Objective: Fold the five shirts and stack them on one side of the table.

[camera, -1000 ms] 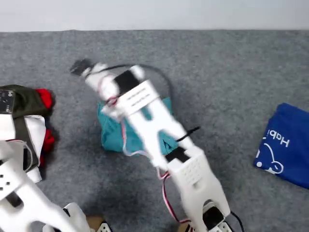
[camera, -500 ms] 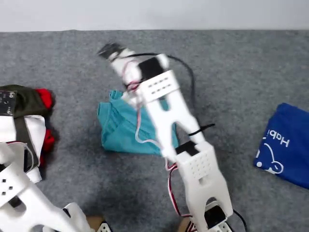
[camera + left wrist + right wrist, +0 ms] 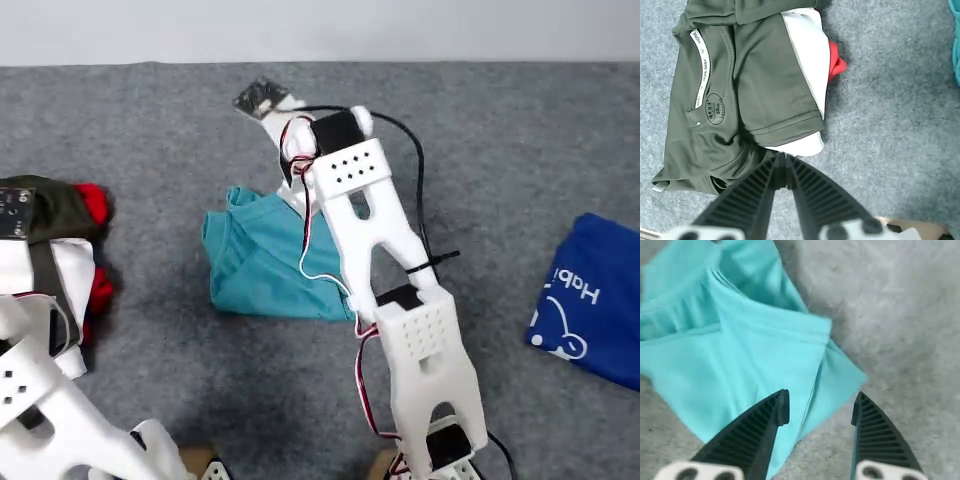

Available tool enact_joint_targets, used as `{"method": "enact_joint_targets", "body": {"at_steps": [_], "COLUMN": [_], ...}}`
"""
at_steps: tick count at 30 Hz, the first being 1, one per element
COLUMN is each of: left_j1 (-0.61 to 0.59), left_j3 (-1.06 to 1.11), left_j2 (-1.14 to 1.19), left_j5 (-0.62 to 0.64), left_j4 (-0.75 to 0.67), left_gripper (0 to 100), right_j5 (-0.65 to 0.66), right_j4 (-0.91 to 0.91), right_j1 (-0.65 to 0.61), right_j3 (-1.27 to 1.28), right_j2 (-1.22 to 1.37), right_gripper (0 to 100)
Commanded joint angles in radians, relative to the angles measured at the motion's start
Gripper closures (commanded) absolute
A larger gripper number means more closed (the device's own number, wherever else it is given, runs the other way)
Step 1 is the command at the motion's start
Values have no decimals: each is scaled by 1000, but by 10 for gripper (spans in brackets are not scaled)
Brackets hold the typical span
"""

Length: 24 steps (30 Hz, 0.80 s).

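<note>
The right gripper [image 3: 821, 400] hangs with jaws spread and nothing between them above a corner of the teal shirt [image 3: 740, 355], which lies loosely doubled over and rumpled near the middle of the grey worktop [image 3: 500, 150]. From overhead, the right arm stretches across the teal shirt [image 3: 262, 262], with its gripper [image 3: 262, 100] over the shirt's far edge.

On the left side of the worktop sits the pile [image 3: 55, 250]. It has a dark green shirt [image 3: 740, 90] on top, a white shirt [image 3: 807, 50] beneath it and a red shirt [image 3: 836, 62] showing at the bottom. The left gripper [image 3: 785, 160] is poised over the near edge of the pile, its jaws pressed together on nothing.

A blue shirt [image 3: 590, 300] waits at the right edge, well apart from the rest.

With three shirts apparently stacked, the fourth looks to be the one in hand, and its fold seems unfinished. The next move likely calls for the right gripper to come down on the loose corner, pinch a single layer and draw it across to square the bundle. The bundle can then be carried to the pile.

The pile is the one thing on the worktop holding anything, namely the three finished shirts.
</note>
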Motion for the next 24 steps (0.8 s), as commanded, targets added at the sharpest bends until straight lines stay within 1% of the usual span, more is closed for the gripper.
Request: {"method": "enact_joint_targets", "body": {"at_steps": [1, 12, 15, 17, 18, 24], "left_j1": [2, 2, 2, 2, 2, 2], "left_j3": [-5, -5, 5, 19, 27, 28], "left_j2": [-23, -20, -23, -23, -23, -23], "left_j5": [-9, -9, -9, -9, -9, -9], "left_j4": [8, 8, 6, 6, 6, 6], "left_gripper": [995, 995, 995, 995, 995, 995], "right_j5": [5, 11, 17, 61, 78, 89], "right_j4": [30, 28, 25, 30, 33, 41], "right_j1": [7, -12, -18, -21, -22, -12], "right_j3": [-6, -8, -9, -9, -9, -9], "right_j2": [30, 143, 143, 143, 142, 82], "right_gripper": [786, 800, 905, 976, 993, 988]}}
